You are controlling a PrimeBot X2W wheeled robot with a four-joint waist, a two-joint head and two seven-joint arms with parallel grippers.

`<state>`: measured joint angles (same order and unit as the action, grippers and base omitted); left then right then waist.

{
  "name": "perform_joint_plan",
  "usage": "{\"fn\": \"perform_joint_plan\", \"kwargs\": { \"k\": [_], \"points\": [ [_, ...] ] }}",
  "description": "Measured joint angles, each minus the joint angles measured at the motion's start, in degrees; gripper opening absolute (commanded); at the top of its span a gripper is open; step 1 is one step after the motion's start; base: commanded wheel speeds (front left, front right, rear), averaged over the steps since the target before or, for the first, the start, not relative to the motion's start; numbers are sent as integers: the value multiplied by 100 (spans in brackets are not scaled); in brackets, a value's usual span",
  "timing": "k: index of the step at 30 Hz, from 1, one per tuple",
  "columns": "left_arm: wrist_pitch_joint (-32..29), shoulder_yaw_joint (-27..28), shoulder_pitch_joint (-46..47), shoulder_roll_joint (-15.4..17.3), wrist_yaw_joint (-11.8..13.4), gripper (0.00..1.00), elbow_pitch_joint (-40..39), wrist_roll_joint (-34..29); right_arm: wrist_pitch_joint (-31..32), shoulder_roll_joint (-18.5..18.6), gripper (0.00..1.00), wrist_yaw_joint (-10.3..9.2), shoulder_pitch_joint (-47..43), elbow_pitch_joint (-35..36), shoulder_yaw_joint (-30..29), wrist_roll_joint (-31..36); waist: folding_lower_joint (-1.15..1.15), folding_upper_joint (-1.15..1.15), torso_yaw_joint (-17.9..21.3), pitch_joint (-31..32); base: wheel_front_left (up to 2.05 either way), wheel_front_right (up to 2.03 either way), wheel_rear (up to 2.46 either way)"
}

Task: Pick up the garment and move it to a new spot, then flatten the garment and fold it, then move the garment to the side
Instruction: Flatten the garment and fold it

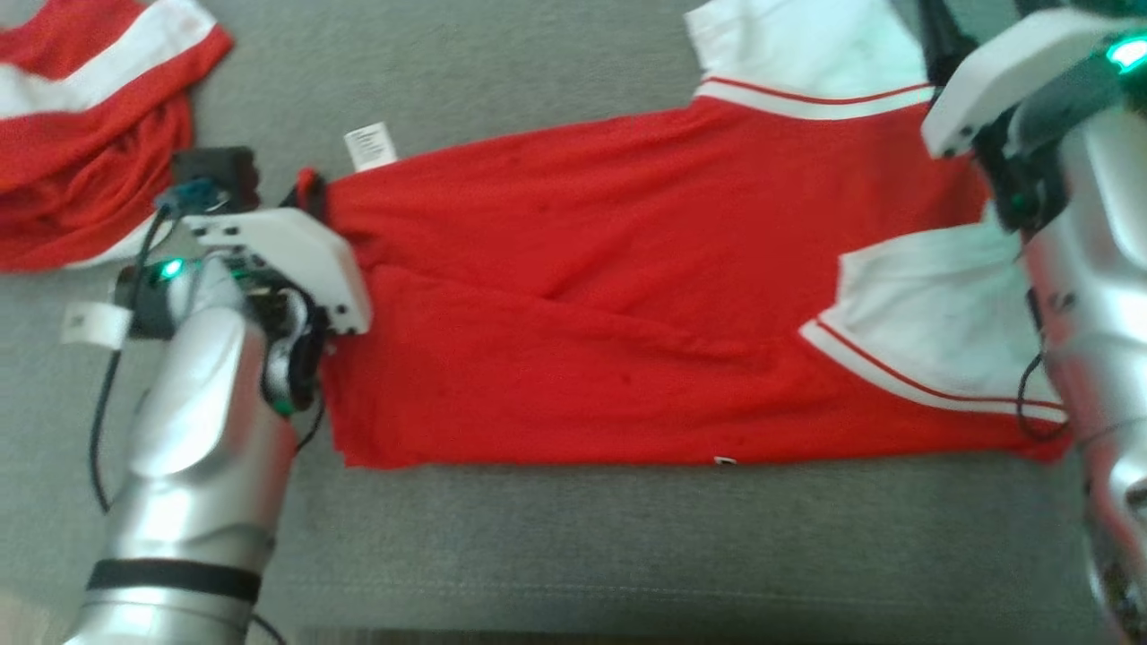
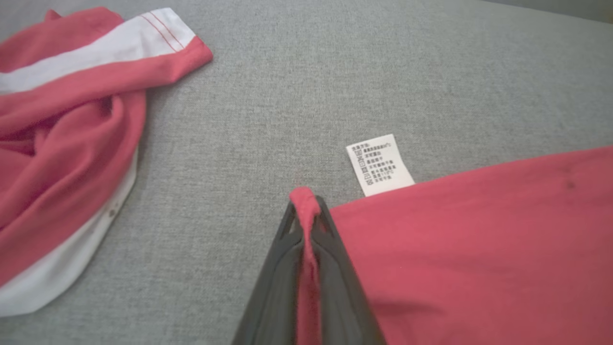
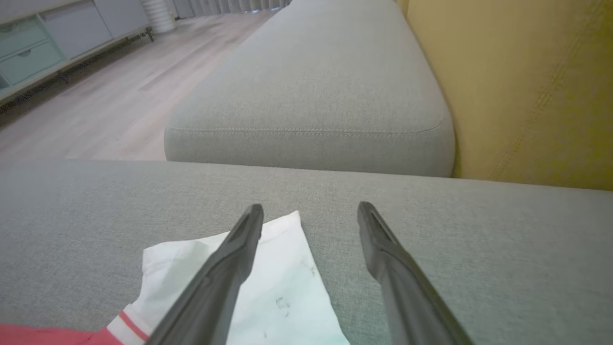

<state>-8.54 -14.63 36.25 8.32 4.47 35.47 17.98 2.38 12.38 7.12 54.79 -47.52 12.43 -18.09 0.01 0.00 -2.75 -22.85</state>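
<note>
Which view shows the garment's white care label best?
Left wrist view: the care label lies close, its print visible. Head view shows it small and blurred; right wrist view faces the white sleeve instead.

You have the garment [image 1: 582,296] spread across the sofa cushion [image 1: 538,546], with a second garment [image 1: 81,134] heaped well apart at the far left. Your left gripper [image 2: 305,206] pinches the garment's left edge, care label [image 2: 380,164] just beside. Your right gripper [image 3: 310,211] sits at the sleeve [image 3: 297,297], right end.

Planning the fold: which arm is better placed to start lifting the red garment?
Probably left: the left gripper is shut on a corner of the garment, while the right gripper hangs open at the white sleeve.
</note>
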Motion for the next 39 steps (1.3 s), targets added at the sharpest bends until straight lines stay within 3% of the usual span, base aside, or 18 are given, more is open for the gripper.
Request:
{"fn": "perform_joint_plan", "kwargs": {
  "k": [8, 19, 20, 21, 22, 23, 39],
  "points": [
    [324, -328, 345, -421, -99, 0, 100, 26, 747, 353, 100, 0, 833, -1004, 133, 108, 0, 0, -607, -363, 0, 0, 0],
    [642, -617, 804, -665, -153, 0, 364, 168, 831, 530, 100, 0, 1369, -1739, 180, 286, 0, 0, -1015, -755, 0, 0, 0],
    [642, -617, 804, -665, -153, 0, 364, 168, 831, 530, 89, 0, 1369, -1739, 180, 286, 0, 0, -1015, -755, 0, 0, 0],
    [678, -645, 829, -671, -153, 0, 401, 191, 833, 546, 59, 0, 1419, -1785, 203, 305, 0, 0, -1022, -759, 0, 0, 0],
    [700, -662, 853, -673, -153, 0, 449, 192, 849, 547, 21, 0, 1454, -1818, 233, 307, 0, 0, -1022, -755, 0, 0, 0],
    [725, -669, 877, -676, -153, 0, 493, 196, 858, 555, 0, 0, 1477, -1839, 275, 324, 0, 0, -1017, -751, 0, 0, 0],
    [1946, -486, 1157, -610, -134, 0, 964, 292, -853, 840, 0, 0, 1811, -2020, 120, 684, 0, 0, -583, -496, 0, 0, 0]
  ]
}}
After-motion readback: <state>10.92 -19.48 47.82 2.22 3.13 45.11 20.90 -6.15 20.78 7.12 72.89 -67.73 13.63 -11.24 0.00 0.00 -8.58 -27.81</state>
